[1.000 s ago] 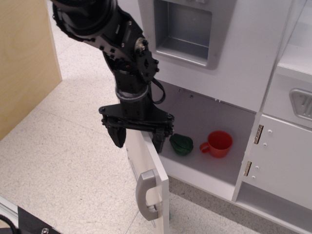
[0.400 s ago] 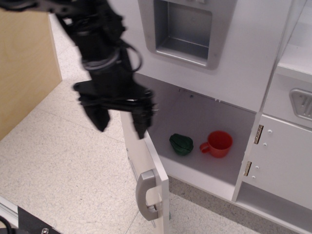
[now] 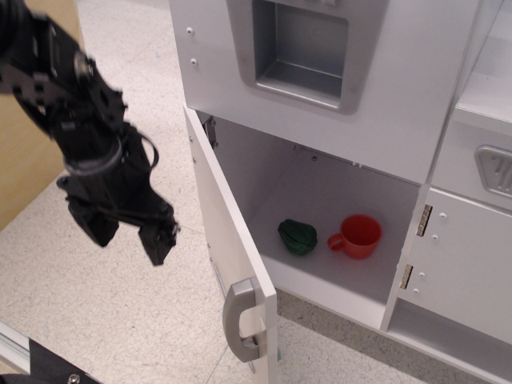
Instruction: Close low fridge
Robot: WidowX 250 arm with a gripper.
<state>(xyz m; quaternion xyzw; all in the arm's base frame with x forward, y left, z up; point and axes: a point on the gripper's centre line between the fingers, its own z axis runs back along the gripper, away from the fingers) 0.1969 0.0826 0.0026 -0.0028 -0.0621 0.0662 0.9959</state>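
Note:
The low fridge (image 3: 344, 192) is a white compartment under the dispenser door. Its large flat white door (image 3: 228, 232) stands wide open, swung out toward the camera, with a grey bar handle (image 3: 240, 320) near its free edge and a metal hinge (image 3: 210, 128) at the top left. Inside lie a green toy (image 3: 298, 237) and a red cup (image 3: 356, 235). My black gripper (image 3: 128, 238) hangs left of the door's outer face, apart from it, fingers pointing down, open and empty.
Above is a white door with a recessed grey dispenser (image 3: 302, 50). At right is a smaller white cabinet door (image 3: 460, 268) with grey hinges. A wooden panel (image 3: 32, 152) stands at the left. The floor is speckled beige (image 3: 128, 320).
My gripper has moved from over the door's top edge to the left, to the outer side of the door. The door has not visibly moved.

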